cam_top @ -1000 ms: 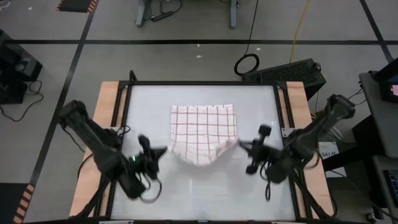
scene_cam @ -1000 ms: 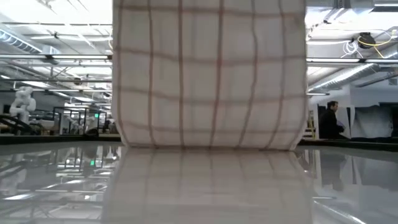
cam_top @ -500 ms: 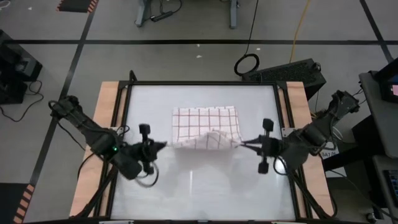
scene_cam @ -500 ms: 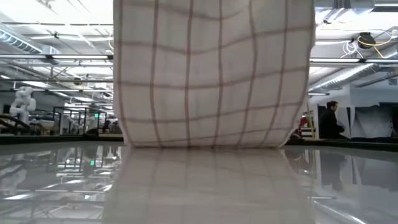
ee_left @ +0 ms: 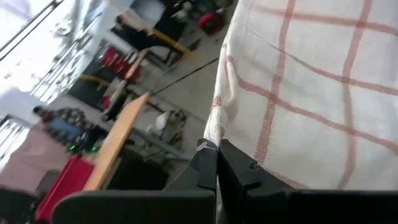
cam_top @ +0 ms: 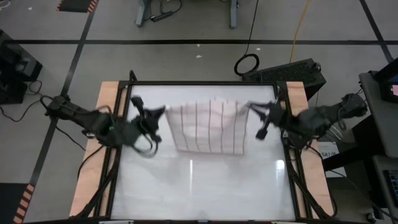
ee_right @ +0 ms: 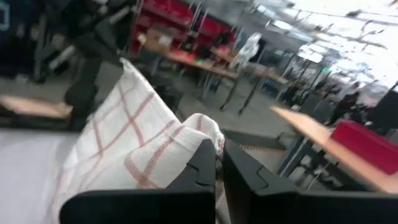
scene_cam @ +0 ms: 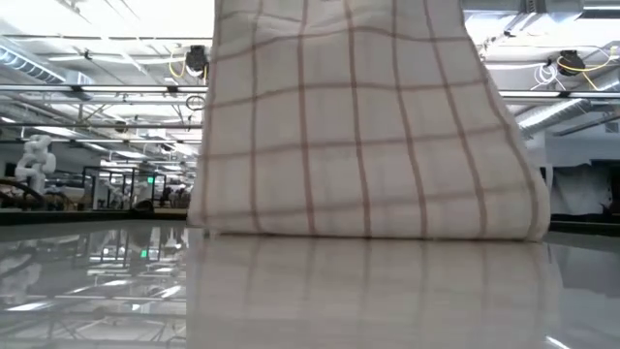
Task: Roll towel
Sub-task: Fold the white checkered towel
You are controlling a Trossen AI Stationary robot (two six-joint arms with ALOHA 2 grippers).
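1. White cloth towel (cam_top: pixel 208 126) with thin red-brown grid lines hangs over the table's far half, lower edge on the glossy tabletop (cam_top: pixel 199 186).
2. Left gripper (cam_top: pixel 163 111) and right gripper (cam_top: pixel 250 105) each pinch an upper corner.
3. No roll shows; rolling appears not yet begun.

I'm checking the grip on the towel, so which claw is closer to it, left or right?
Neither: both hold it. The left claw is shut on the towel's left top corner, and the right claw is shut on its right top corner, with the towel hanging between them, its bottom edge on the table.
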